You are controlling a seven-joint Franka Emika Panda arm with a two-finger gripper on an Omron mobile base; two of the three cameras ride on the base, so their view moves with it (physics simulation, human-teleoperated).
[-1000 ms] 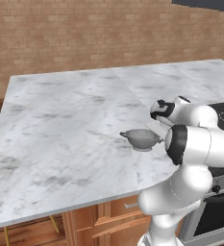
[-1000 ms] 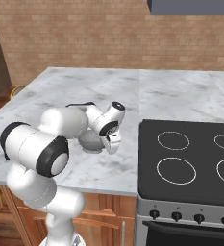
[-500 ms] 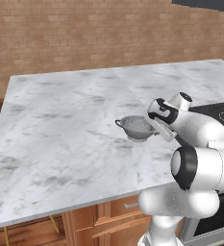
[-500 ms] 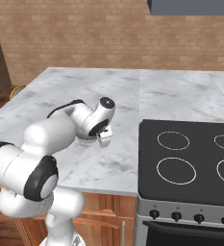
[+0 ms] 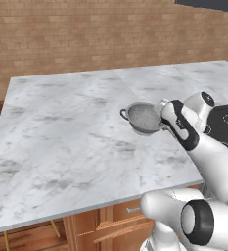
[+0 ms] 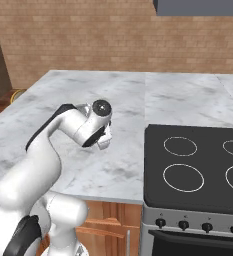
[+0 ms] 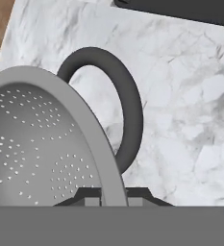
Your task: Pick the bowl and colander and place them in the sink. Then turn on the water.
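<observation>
The colander (image 5: 144, 117) is in your hand (image 7: 112, 194), pinched by its rim right beside one loop handle (image 7: 125, 110), and it hangs clear above the marble worktop (image 5: 61, 132) near the worktop's right end. The hand is closed narrow on that thin rim, one tip inside the wall and one outside, so you have very little metal between the fingers.

That is your main risk. With the grip at one edge, the weight of the colander hangs off to one side, and it looks tilted in the left base view. Swing the arm fast or stop hard and it will likely pivot in the fingers or slip out, then drop onto the worktop or the stovetop (image 6: 198, 167).

The stovetop lies just right of the hand, with its ring marks and knobs on the near face. Keep the colander high enough if your path crosses its edge.

You cannot see the sink or the bowl from here, so you cannot judge the route yet; the base will probably have to drive. The brick wall (image 5: 86, 34) runs along the far side, and a dark hood (image 6: 198, 7) hangs above the stovetop. Nothing else stands on the marble around the hand.
</observation>
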